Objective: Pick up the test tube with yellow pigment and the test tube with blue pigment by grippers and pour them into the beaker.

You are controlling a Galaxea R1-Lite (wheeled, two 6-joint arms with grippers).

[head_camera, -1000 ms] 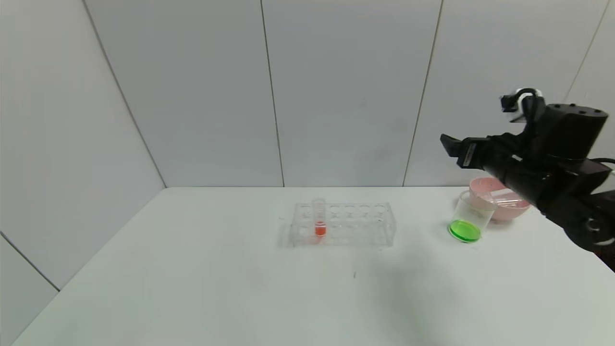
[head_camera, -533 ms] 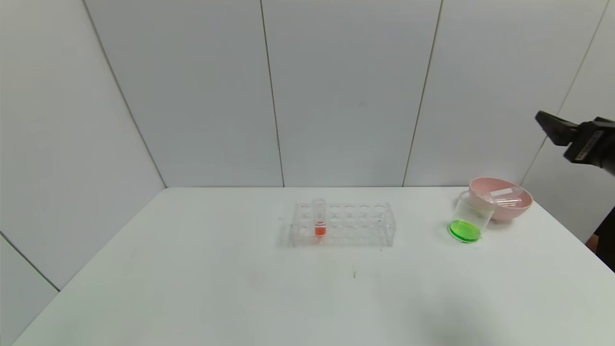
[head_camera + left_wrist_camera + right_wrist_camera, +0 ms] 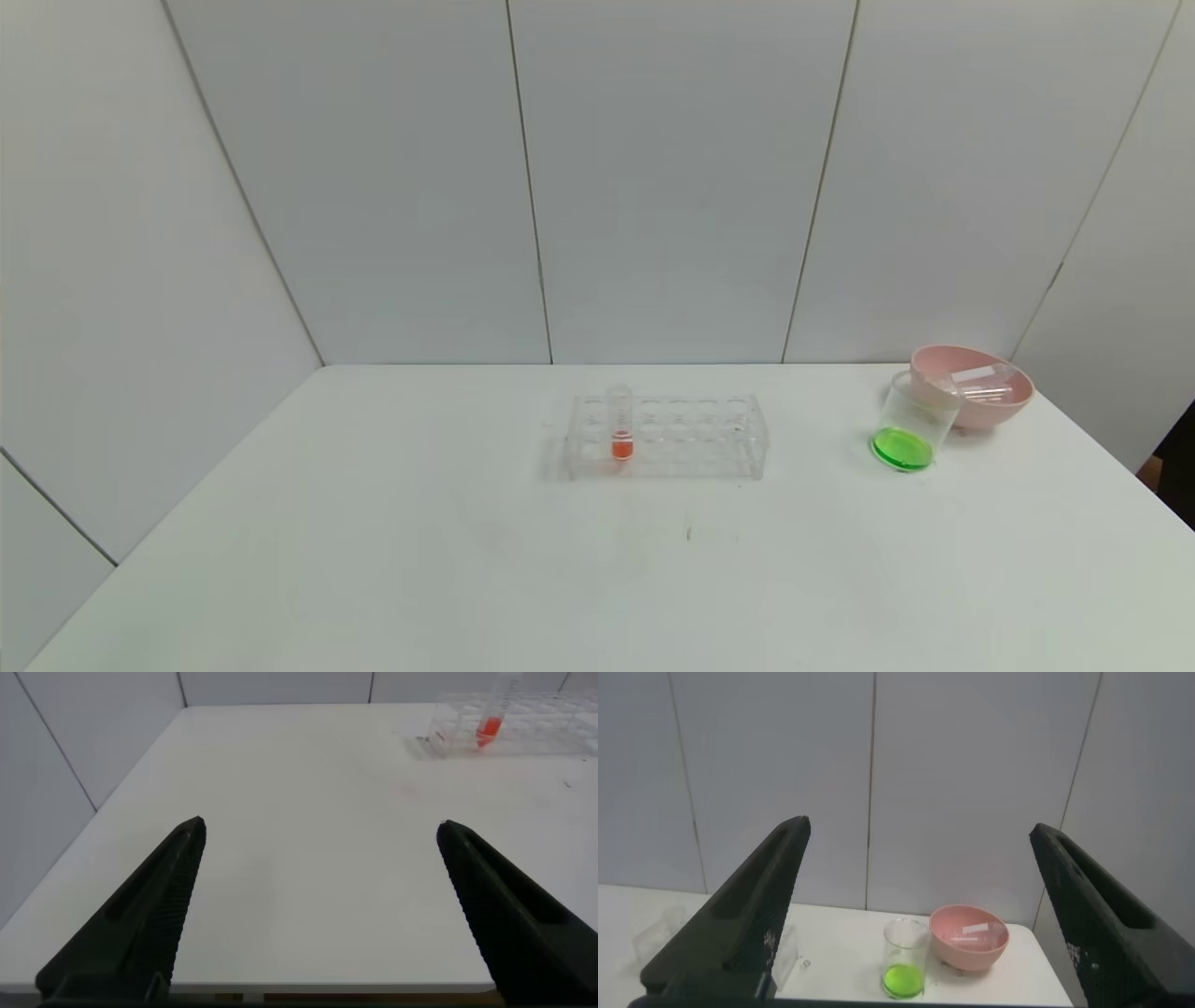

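Looks basically done: beaker (image 3: pixel 910 426) on the far right holds green liquid, touching the pink bowl (image 3: pixel 982 385) with empty tubes. Left gripper (image 3: pixel 318 835) and right gripper (image 3: pixel 920 835) both hang wide open, empty. Nothing left but parking.

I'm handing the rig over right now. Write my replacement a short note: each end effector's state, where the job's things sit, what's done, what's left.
Left end effector: open, empty, low over the near-left table; out of the head view.
Right end effector: open, empty, raised, facing the wall; out of the head view.
Beaker: far right on the table, green liquid in its bottom, standing upright beside the pink bowl.
Pink bowl: clear tubes lie inside; whether they are empty cannot be told.
Tube rack: centre, holding only the orange-red tube.
Done: the green mix suggests yellow and blue are poured.
Left: probably nothing.
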